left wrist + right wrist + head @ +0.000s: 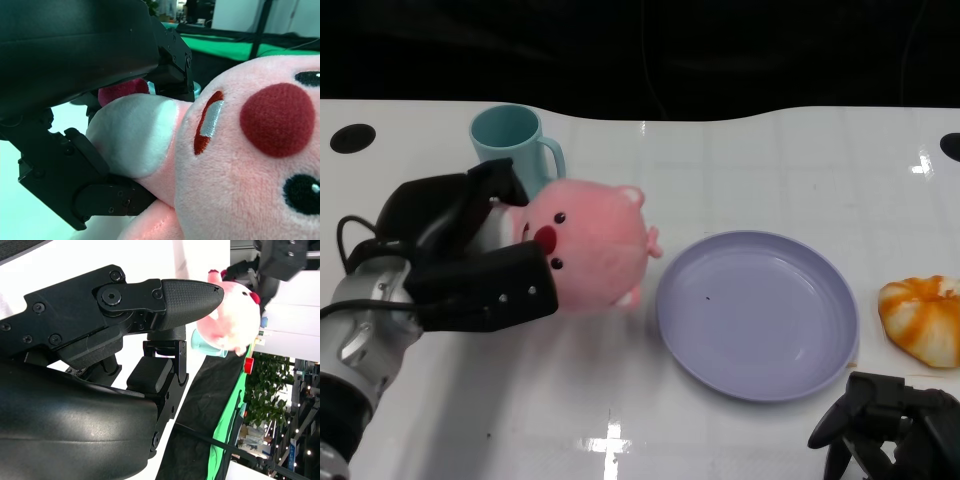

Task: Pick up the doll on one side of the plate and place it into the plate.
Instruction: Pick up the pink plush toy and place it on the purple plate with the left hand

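Observation:
A pink plush doll (pixel 592 243) with a red nose is held on its side above the white table, just left of the lavender plate (pixel 757 312). My left hand (pixel 470 255) grips the doll, fingers above and below its white belly. The left wrist view shows the doll (pixel 250 165) filling the frame with black fingers (pixel 105 200) clamped around its belly. My right hand (pixel 890 425) rests at the near right of the table, fingers closed, holding nothing. In the right wrist view the doll (pixel 231 317) shows far off beyond my right fingers (pixel 175 295).
A teal mug (pixel 512 145) stands right behind the doll and my left hand. An orange-and-white striped plush (pixel 924 318) lies right of the plate. The table's far edge (pixel 720 112) meets a dark background.

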Robot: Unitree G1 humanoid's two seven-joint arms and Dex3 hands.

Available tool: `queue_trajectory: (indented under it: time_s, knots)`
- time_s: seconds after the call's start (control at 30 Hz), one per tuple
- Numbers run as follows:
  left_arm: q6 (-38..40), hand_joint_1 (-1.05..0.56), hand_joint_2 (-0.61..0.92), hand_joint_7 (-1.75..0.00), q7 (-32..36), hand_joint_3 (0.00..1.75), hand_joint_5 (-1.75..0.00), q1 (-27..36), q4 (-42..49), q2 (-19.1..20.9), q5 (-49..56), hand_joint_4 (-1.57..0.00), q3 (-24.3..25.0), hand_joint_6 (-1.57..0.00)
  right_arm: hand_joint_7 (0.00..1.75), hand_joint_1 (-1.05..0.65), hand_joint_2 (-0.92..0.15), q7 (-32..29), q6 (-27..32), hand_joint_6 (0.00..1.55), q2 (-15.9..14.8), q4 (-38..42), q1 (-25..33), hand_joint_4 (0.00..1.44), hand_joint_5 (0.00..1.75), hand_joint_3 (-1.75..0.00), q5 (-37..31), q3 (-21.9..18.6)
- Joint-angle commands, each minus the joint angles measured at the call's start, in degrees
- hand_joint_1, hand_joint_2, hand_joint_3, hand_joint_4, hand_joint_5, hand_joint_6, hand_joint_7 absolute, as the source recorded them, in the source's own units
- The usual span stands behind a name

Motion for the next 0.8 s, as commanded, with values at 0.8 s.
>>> queue_trajectory:
  time_s: [0.8]
  knots:
    - [11.2, -0.22, 0.51, -1.75, -6.2, 1.06, -1.75, -9.0, -2.4, -17.8, 3.1, -0.90, -5.6, -0.71, 1.09, -0.93, -0.92, -0.3, -0.1, 0.91, -0.1, -2.8, 2.2, 0.94, 1.42, -0.41, 0.1, 0.3]
